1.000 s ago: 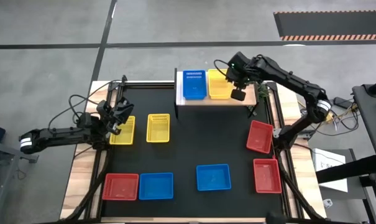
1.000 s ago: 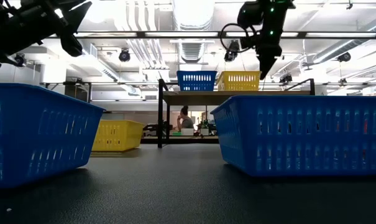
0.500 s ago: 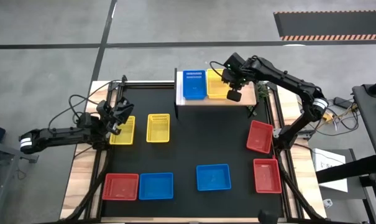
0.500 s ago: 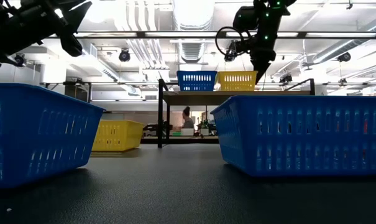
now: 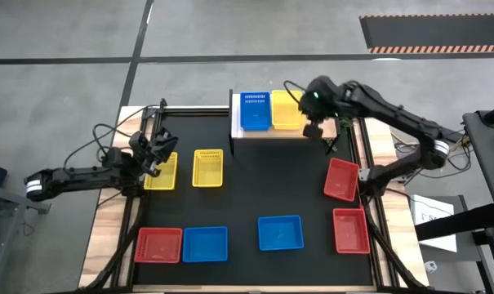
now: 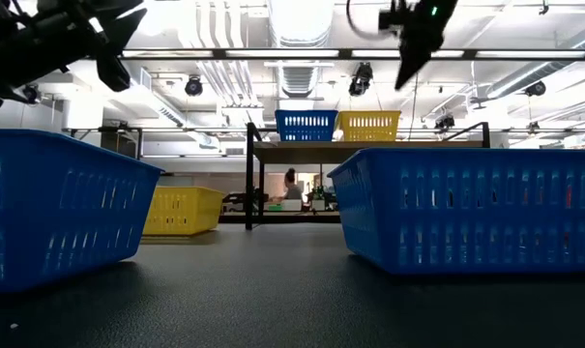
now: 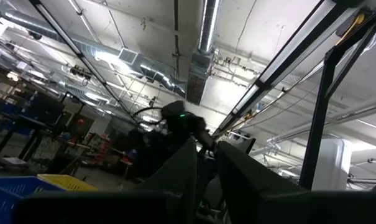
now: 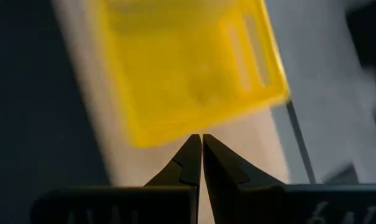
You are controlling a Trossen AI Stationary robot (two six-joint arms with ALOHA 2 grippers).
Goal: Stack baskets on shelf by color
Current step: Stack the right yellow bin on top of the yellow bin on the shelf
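Observation:
At the far edge stands the light wood shelf [image 5: 322, 131], bearing a blue basket [image 5: 255, 111] and, on the right beside it, a yellow basket [image 5: 287, 110], both flat on their bottoms. My right gripper [image 5: 313, 130] hangs shut above the shelf's right end, near the yellow basket [image 8: 188, 68], touching nothing. My left gripper [image 5: 157, 155] hovers over a yellow basket [image 5: 162, 173] at the mat's left. Its fingers stand a little apart [image 7: 206, 158] and hold nothing.
On the black mat [image 5: 255, 188] lie a second yellow basket [image 5: 207, 167], a red one [image 5: 158, 244] and two blue ones [image 5: 205, 244] [image 5: 280, 233] along the near edge. Two red baskets [image 5: 341, 180] [image 5: 350, 230] lie at the right. Free mat lies in the middle.
My right gripper has risen from beside the yellow basket on the shelf and drawn back a little toward the shelf's right end, staying shut. The yellow basket on the shelf has shifted slightly left, closer to the blue one, which stands as before.

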